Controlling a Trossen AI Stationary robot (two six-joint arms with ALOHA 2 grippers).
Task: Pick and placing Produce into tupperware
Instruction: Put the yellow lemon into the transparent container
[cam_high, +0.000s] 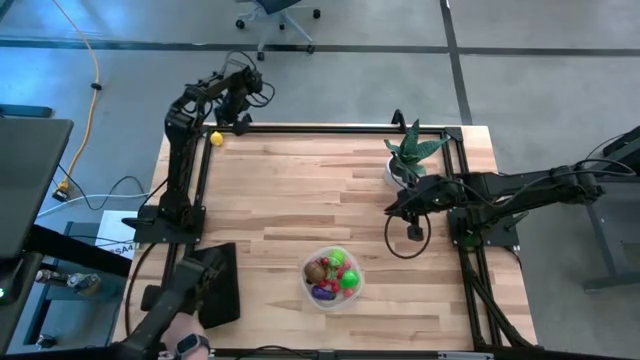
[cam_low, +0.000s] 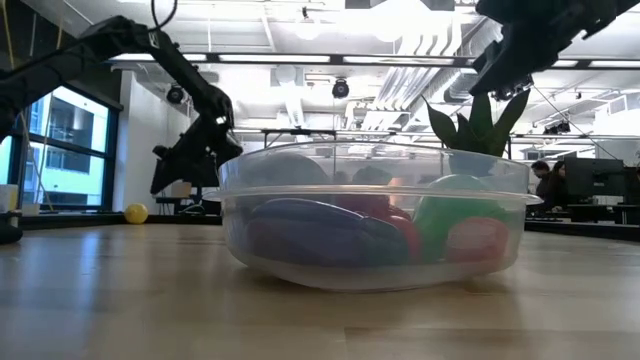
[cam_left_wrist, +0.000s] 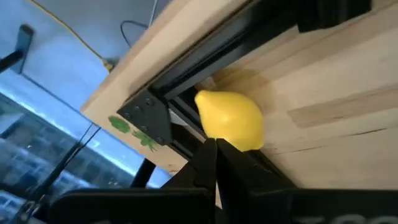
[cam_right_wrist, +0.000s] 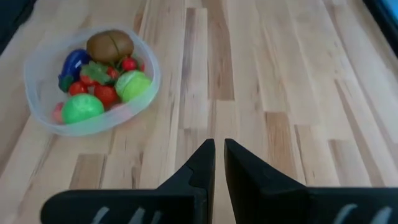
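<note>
The clear round tupperware stands on the table near its near edge. In it lie a brown piece, a purple one, two bright green ones and small red ones. A yellow lemon rests on the table at the far left corner, against the black frame rail. My left gripper is shut and hangs above the table just right of the lemon. My right gripper is shut, over bare wood to the right of and beyond the tupperware.
A spiky green plant in a white pot stands at the far right, just beyond my right gripper. A flat black rectangle lies at the near left, and a person's hand is beside it. A black frame rail borders the table.
</note>
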